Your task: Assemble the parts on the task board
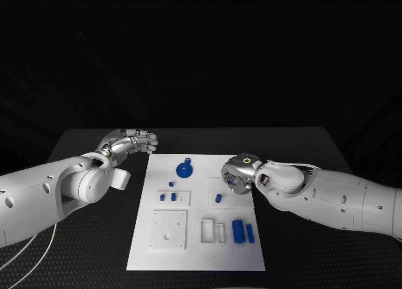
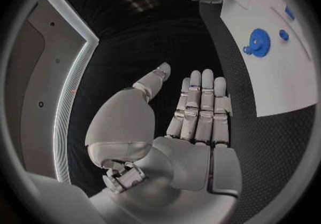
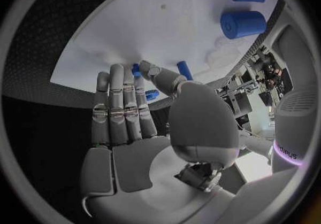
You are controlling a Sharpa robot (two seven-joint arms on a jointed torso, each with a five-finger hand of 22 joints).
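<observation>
White task board (image 1: pixel 197 253), blue parts (image 1: pixel 185 168) (one gear-shaped), black table (image 1: pixel 314 150), silver fingers (image 2: pixel 200 101)

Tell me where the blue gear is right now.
In the head view the blue gear lies flat on the far part of the task board, toward the robot's left, between the left hand and the right hand, untouched by either.

Task board (image 1: pixel 197 253) mid-table, gear (image 1: pixel 185 169) at its far end, two cylinders (image 1: pixel 242 232) near right

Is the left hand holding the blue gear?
No: in the left wrist view the left hand is open and holds nothing, while the blue gear lies apart from it on the task board.
</observation>
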